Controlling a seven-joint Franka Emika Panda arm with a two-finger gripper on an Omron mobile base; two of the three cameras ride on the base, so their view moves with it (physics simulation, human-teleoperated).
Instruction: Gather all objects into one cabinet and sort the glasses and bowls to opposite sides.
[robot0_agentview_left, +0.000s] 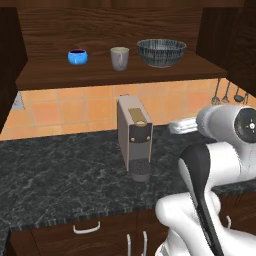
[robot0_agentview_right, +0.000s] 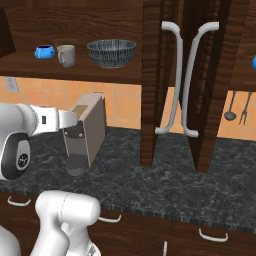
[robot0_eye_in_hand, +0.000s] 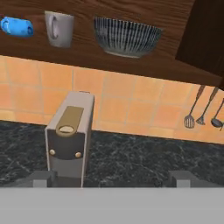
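My arm (robot0_agentview_left: 220, 165) is glossy white, built from fat rounded segments. A dark band runs down one link, and a round dark-grey cap with small markings closes a joint. In the hand view, my two fingertips (robot0_eye_in_hand: 43, 178) are small, grey and blocky.

Orange tiled backsplash (robot0_agentview_left: 75, 107) behind a dark marbled table (robot0_agentview_left: 60, 175). Beige-and-brown coffee machine (robot0_agentview_left: 134, 137) stands on it. Utensils (robot0_eye_in_hand: 202, 114) hang on the wall, maybe ladles and a spatula. Brown drawers (robot0_agentview_right: 150, 232) below, pale handles.
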